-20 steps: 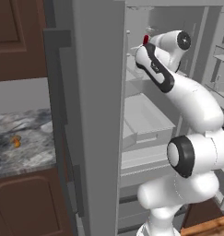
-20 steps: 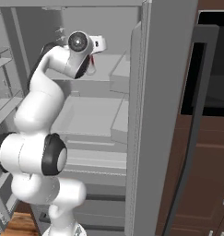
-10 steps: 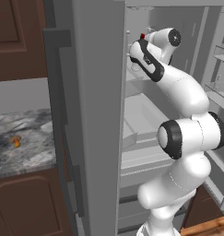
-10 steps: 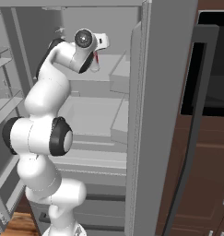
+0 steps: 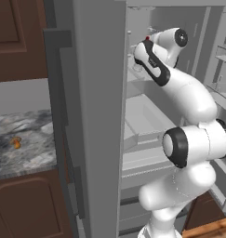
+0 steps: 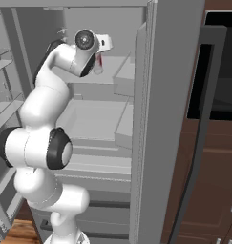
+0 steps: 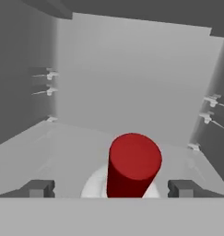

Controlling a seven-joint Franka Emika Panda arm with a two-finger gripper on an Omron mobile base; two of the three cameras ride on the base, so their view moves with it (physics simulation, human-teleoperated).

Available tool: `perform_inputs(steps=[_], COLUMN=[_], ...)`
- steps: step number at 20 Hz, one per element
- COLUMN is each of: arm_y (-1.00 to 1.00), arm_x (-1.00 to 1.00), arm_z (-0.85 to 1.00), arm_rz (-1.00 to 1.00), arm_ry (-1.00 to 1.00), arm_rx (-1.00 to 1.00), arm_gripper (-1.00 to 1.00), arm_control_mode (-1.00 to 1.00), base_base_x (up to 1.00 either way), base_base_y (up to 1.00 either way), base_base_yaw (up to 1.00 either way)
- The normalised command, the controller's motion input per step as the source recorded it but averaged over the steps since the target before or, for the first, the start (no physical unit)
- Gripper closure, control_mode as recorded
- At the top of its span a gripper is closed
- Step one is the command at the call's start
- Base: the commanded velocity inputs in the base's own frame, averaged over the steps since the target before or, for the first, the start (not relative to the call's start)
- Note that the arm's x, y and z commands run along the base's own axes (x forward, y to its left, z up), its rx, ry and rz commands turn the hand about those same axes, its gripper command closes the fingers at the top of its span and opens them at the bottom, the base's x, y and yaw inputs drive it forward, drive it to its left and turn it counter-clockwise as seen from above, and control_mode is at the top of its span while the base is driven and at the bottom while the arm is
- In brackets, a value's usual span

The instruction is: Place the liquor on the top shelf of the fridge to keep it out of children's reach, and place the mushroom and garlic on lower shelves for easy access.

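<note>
No writing anywhere. The gripper [image 7: 111,189] stands spread wide around the liquor [image 7: 132,166], fingertips [image 7: 38,188] clear of its red cap.

Arm reached deeper into fridge [image 5: 98,93]. Claw [image 7: 111,189] jaws spread wide, fingers holding liquor [image 7: 132,166], which is now over top shelf [image 7: 49,147].

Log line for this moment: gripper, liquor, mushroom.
gripper: spread wide, fingers clear of cap | liquor: held over top shelf | mushroom: on counter
</note>
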Motion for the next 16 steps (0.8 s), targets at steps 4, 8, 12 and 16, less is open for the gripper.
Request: perform_inputs(steps=[4, 8, 12, 16], arm_y=[0.18, 0.08, -0.06, -0.07], arm_x=[0.49, 0.51, -0.09, -0.39], arm_z=[0.0, 0.0, 0.01, 0.0], arm_rz=[-0.03, -0.03, -0.02, -0.02], arm_ry=[0.0, 0.0, 0.0, 0.0], arm_rx=[0.0, 0.0, 0.0, 0.0], arm_gripper=[-1.0, -1.0, -1.0, -1.0], arm_control_mode=[-1.0, -1.0, -1.0, -1.0], base_base_x=[0.0, 0.0, 0.0, 0.0], base_base_y=[0.0, 0.0, 0.0, 0.0], base_base_yaw=[0.0, 0.0, 0.0, 0.0])
